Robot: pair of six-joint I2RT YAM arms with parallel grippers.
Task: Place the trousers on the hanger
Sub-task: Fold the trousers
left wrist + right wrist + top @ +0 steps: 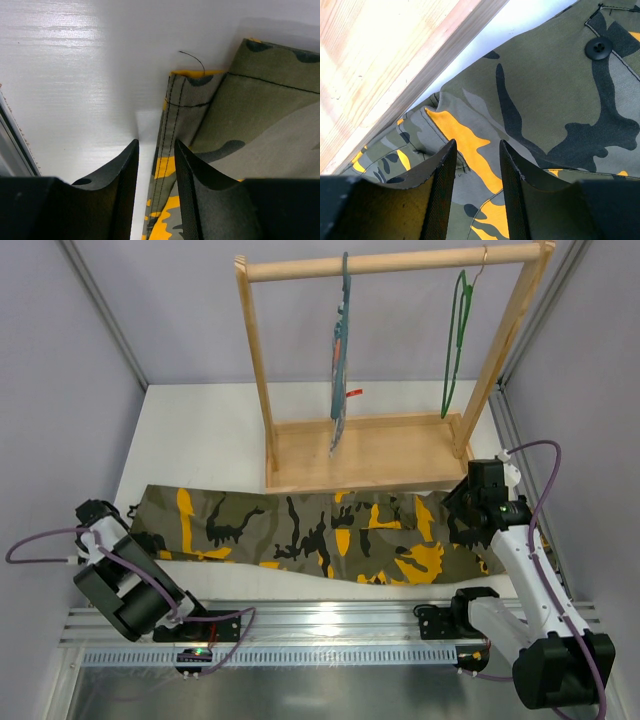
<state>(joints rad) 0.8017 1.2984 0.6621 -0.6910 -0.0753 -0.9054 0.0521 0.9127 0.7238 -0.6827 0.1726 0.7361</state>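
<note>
White table [200, 440]: trousers [310, 530] flat before wooden rack [360, 455] bearing hanger [457, 350], striped cloth [341, 370]

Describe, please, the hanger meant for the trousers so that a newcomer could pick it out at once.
Beyond the trousers stands a wooden rack. Two hangers hang from its top rail; the hanger is the one near the right post. It is thin, bright green wire and bare, while the thicker hanger to its left carries a striped cloth.
</note>
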